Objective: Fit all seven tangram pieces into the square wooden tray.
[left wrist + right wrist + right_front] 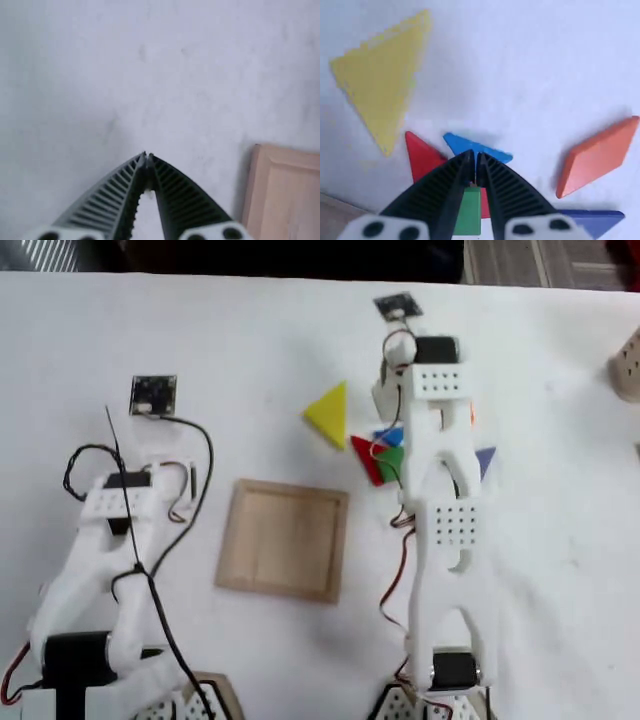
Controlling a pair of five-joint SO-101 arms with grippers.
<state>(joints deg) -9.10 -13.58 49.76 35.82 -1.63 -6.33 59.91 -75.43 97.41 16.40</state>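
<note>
We see the wooden tray [283,540] lying flat on the white table [250,350], between the two arms. The left gripper [146,159] is low over the table, near one edge of the tray. Its fingers are pressed together at the tips.

The right gripper [474,157] is past the tray on the right arm's side, above a little bunch of pieces. Its fingers are squeezed together too, and the tips sit over the blue piece [490,150]. The red triangle [422,157] and the green piece [468,215] lie right against the blue one.

The yellow triangle [382,80] lies by itself, beyond the tray's far right corner. The orange piece [597,155] and the dark blue piece [595,219] lie farther from the tray than the bunch. Every piece we see is outside the tray, on the table.
</note>
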